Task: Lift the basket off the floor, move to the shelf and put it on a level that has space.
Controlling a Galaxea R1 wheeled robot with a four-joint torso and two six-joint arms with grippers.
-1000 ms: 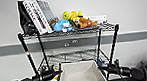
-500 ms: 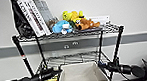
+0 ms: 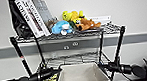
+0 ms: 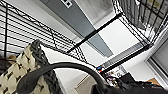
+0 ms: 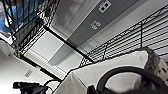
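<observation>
One basket, rectangular with off-white cloth lining and a dark braided rim, is held up between two arms at the front of the shelf, level with the second wire tier from the top. The left claw sits at the basket's left rim and the right claw at its right rim; both claws are closed on it. In the left wrist view the basket's beige side shows a dark woven pattern. The shelf is black metal wire with thin posts. Its top tier carries two leaning books, a dark bag and three plush toys: blue, yellow, orange.
</observation>
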